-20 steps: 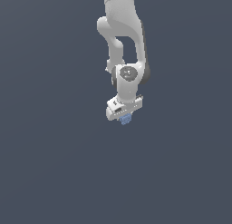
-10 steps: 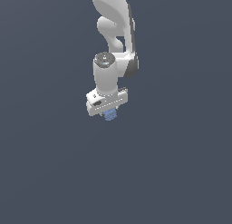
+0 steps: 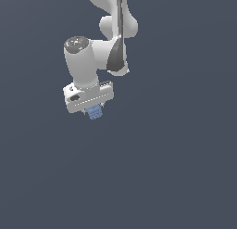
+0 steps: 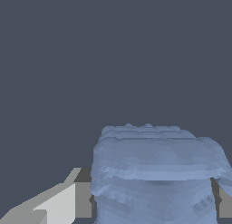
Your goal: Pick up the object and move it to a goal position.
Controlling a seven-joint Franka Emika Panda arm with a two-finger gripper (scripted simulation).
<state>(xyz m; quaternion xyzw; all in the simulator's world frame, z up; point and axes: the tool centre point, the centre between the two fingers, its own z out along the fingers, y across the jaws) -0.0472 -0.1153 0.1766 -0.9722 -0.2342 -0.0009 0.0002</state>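
The object (image 3: 95, 112) sits clamped (ridged, light-blue) between the tool (image 3: 94, 111) fingers.

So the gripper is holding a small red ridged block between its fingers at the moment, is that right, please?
Not quite: the block is light blue, not red. The gripper does hold it between its fingers, and its surface is ridged. The wrist view shows the colour most clearly, with the blue block filling the space between the fingers; the exterior view agrees.

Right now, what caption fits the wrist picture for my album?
Bumpy light-blue blocky item gripped in the white robot tool against plain dark grey.
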